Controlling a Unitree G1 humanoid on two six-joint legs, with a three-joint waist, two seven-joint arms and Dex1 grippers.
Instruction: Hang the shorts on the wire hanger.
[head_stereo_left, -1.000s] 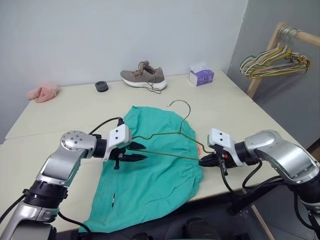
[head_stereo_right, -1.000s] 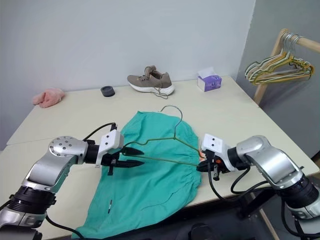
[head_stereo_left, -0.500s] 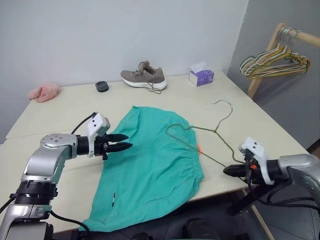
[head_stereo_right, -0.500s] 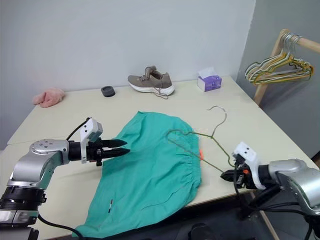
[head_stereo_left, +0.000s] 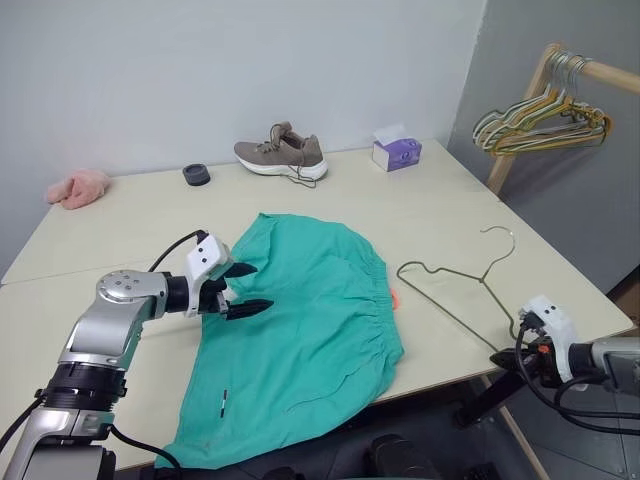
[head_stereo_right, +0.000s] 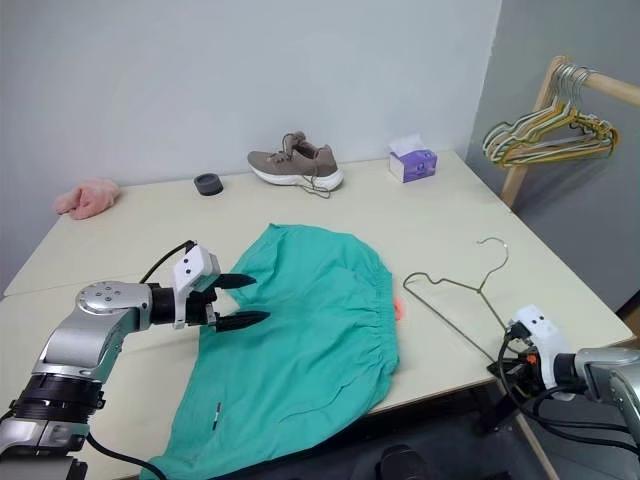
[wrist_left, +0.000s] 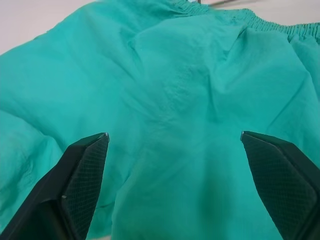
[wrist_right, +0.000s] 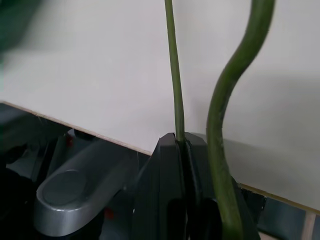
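The teal shorts (head_stereo_left: 300, 320) lie spread flat on the table, waistband to the right, one leg hanging over the front edge. My left gripper (head_stereo_left: 245, 290) hovers open over their left side; in the left wrist view its fingers (wrist_left: 85, 165) stand wide apart above the cloth (wrist_left: 175, 100), holding nothing. The olive wire hanger (head_stereo_left: 483, 283) lies on the table to the right of the shorts, apart from them, its hook pointing away. At the table's front right edge, my right gripper (head_stereo_left: 505, 355) is shut on the hanger's near corner, and the wire (wrist_right: 172, 75) runs out from between its fingers.
A brown shoe (head_stereo_left: 278, 155), a purple tissue box (head_stereo_left: 396, 150), a black round object (head_stereo_left: 197, 174) and a pink fluffy cloth (head_stereo_left: 75, 187) sit along the table's back. A bunch of hangers (head_stereo_left: 540, 110) hangs on a wooden rack at the right.
My right gripper has pulled the hanger to the right, off the shorts, to the table's front right edge. My left gripper has let the hanger go, drawn back left and opened wide.
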